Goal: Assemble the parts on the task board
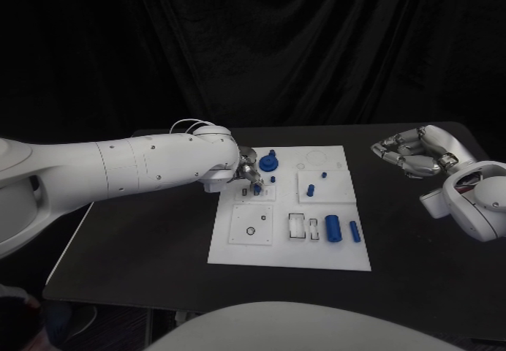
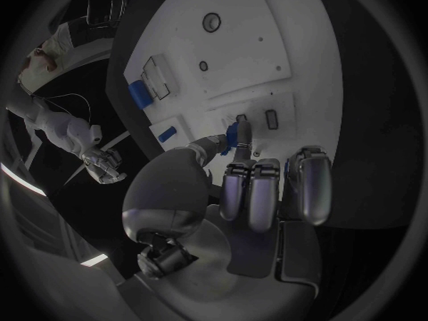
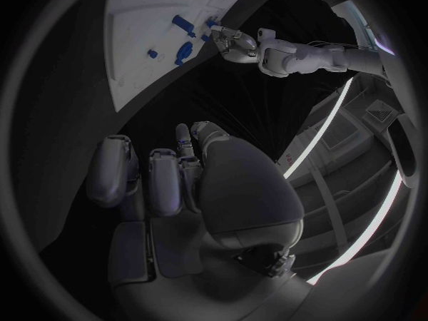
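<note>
White task board flat in the middle of the black surface, long side running away from the robot. Left robot hand over the board's far left part, thumb and a finger pinching a small blue part right above the small oblong plate with slots there; seen from the left wrist as a blue piece at the fingertips, touching or just above the board beside a rectangular slot, other fingers curled side by side clear of it. Cannot tell whether the part already sits in a slot.

Just beside that hand, toward the far edge, a bigger blue knob-shaped part standing upright on the board, with a tiny blue peg near it. Farther right, a short blue peg and a small upright blue pin on another plate. On the near right part of the board, a thick blue cylinder lying next to two rectangular cut-outs, and a thinner blue rod lying just beside it, near the board's right edge. Near left square plate with a small ring-shaped hole.

Right robot hand off the board, well apart to its right near the far right of the surface, fingers curled in, clenched on nothing; the same curled fingers visible from the right wrist.
</note>
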`<action>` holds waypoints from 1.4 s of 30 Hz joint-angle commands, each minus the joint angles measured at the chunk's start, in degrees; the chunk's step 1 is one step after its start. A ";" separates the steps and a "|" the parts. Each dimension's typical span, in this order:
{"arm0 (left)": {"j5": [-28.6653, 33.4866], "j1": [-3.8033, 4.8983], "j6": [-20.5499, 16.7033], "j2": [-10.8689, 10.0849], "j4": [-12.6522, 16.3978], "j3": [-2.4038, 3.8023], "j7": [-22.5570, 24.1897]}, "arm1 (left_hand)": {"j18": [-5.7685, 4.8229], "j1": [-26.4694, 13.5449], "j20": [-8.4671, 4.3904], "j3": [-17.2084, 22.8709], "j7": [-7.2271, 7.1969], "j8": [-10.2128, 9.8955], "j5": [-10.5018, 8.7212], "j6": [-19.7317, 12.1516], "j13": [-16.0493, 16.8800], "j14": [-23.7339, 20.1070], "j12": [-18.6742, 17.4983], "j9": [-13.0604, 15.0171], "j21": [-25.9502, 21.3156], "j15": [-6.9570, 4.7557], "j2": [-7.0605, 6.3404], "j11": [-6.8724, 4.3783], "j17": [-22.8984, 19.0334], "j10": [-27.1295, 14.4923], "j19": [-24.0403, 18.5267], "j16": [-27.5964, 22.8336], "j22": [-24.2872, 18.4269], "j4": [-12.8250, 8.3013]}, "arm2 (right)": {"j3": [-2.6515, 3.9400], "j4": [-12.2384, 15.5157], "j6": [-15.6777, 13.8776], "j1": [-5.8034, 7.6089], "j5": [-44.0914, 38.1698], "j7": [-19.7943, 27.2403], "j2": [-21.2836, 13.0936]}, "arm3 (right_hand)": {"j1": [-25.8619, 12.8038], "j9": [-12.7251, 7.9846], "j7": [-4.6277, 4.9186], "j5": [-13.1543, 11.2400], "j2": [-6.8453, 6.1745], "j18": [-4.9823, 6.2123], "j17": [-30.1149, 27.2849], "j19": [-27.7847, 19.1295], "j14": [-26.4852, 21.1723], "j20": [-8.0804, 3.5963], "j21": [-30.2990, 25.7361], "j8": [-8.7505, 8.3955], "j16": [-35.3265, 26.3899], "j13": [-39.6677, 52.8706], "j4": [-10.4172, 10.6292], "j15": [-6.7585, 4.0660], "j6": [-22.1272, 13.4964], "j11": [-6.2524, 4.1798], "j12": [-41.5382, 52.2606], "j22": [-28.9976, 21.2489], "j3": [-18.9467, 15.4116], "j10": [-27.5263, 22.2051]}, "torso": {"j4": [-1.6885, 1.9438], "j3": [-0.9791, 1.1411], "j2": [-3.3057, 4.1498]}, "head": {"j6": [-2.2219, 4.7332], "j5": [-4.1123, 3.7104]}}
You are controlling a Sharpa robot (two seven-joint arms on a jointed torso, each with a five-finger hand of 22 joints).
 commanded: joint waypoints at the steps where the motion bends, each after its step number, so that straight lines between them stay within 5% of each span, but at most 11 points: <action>1: 0.00 -0.11 -1.35 -0.32 0.58 0.05 0.05 | -0.46 -0.70 -0.05 2.66 -0.08 -0.35 -0.36 0.34 15.09 5.96 0.20 0.13 -0.20 0.03 0.08 0.16 15.08 6.16 0.01 -0.28 2.34 -2.25 | 0.03 0.05 0.62 -0.12 -0.31 -1.21 -0.09 | 0.62 0.10 0.21 0.30 0.02 0.78 2.44 -0.09 2.11 -0.10 -0.36 -0.27 -0.33 2.14 -0.34 -0.05 -0.04 -0.16 -0.25 7.31 -0.02 -0.45 | -0.02 0.02 -0.01 | 0.00 0.14; 12: 0.00 -0.43 -1.99 -1.45 1.19 0.04 -0.45 | -0.43 -1.42 -0.09 3.25 -0.12 -0.48 -1.45 0.57 15.09 5.96 0.20 0.40 -0.30 -0.01 0.04 0.12 15.08 6.16 -0.04 -0.28 2.30 -2.35 | 0.03 0.02 0.90 -0.13 -0.49 -1.58 -0.01 | 0.74 0.11 0.22 0.59 0.01 0.82 2.34 -0.17 2.07 -0.09 -0.60 -0.27 -0.44 1.82 -0.42 -0.05 -0.03 -0.15 -0.42 7.24 0.03 -0.71 | 0.16 -0.02 0.09 | 0.00 0.18; 29: 0.00 -2.12 -2.96 -2.17 1.65 0.04 -0.66 | -0.31 -1.77 -0.10 3.42 -0.10 -0.61 -1.77 0.58 15.09 5.96 0.20 0.46 -0.58 -0.01 0.13 0.13 15.08 6.16 -0.40 -0.28 1.89 -2.26 | 0.03 -0.03 1.04 -0.13 -0.56 -1.94 -0.03 | 0.87 0.12 0.23 0.86 -0.01 0.86 2.24 -0.23 2.02 -0.09 -0.81 -0.29 -0.54 1.66 -0.50 -0.04 -0.05 -0.14 -0.52 7.17 0.08 -0.85 | -0.01 -0.02 -0.02 | 0.00 0.05; 42: 0.00 -2.58 -4.65 -2.17 1.86 0.04 0.61 | -0.27 -1.86 -0.10 3.49 -0.10 -0.67 -1.82 0.56 15.09 5.96 0.20 0.47 -0.69 -0.01 0.18 0.13 15.08 6.16 -0.55 -0.28 1.72 -2.23 | 0.03 -0.08 1.09 -0.13 -0.57 -2.09 0.02 | 0.99 0.13 0.23 1.09 -0.01 0.87 2.19 -0.25 1.99 -0.09 -0.88 -0.29 -0.60 1.45 -0.58 -0.04 -0.05 -0.14 -0.64 7.16 0.14 -1.03 | -0.03 -0.03 -0.01 | 0.00 0.10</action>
